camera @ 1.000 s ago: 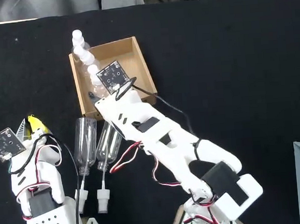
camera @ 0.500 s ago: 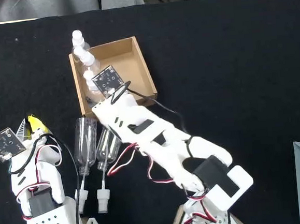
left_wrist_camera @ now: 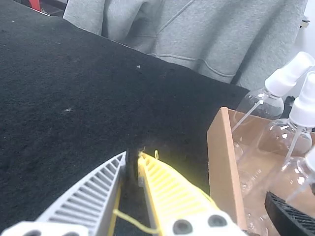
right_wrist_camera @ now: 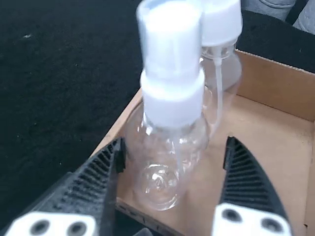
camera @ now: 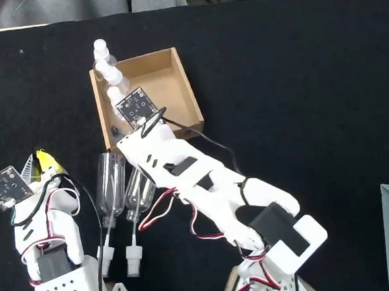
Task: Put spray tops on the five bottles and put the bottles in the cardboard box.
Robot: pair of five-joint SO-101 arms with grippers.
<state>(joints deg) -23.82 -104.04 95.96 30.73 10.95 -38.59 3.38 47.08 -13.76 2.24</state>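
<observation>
Nearby, two uncapped bottles [camera: 110,182] lay on the table [camera: 298,97], beside your closed, empty left pincer [left_wrist_camera: 132,157]. Farther off, your right pincer [right_wrist_camera: 173,152] was open around a capped bottle [right_wrist_camera: 167,115] in the cardboard box [camera: 189,92]. I judge the best next move was lifting straight up, touching no neighbour. Beyond, the table was matte black.

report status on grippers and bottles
Right gripper open, straddling a capped bottle upright in the cardboard box. Left gripper shut, beside the box. Two uncapped bottles lie on the table, spray tops nearby. Right arm overhangs one.
</observation>
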